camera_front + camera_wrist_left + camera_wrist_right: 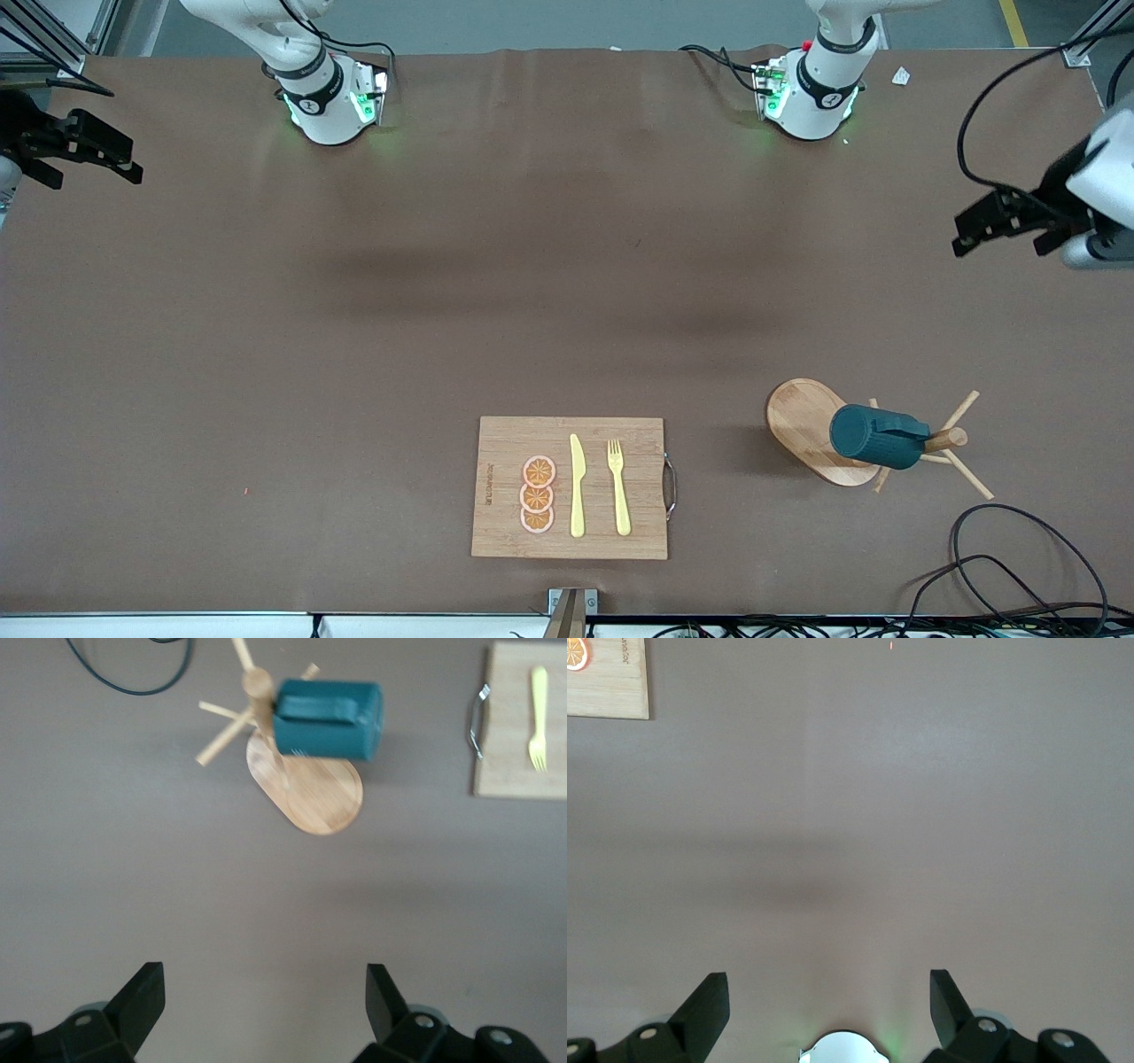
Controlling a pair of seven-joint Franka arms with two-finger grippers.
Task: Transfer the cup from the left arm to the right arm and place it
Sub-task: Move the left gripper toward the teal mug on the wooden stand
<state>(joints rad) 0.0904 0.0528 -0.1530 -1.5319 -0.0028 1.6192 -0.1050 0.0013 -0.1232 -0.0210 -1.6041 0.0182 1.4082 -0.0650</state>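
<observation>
The dark teal cup (873, 436) hangs sideways on a peg of a wooden mug tree (802, 425), near the front camera toward the left arm's end of the table. In the left wrist view the cup (328, 719) shows its side handle, over the tree's oval base (314, 797). My left gripper (974, 232) hovers open and empty over bare table at that end, well apart from the cup; its fingers (142, 997) frame only table. My right gripper (124, 158) hangs open and empty over the right arm's end, with table and the edge of a white robot base in view between its fingers (709, 1001).
A wooden cutting board (505, 443) with a metal handle lies near the front edge, carrying three orange slices (538, 494), a yellow knife (577, 486) and a yellow fork (618, 487). Black cables (1019, 567) loop at the front corner beside the mug tree.
</observation>
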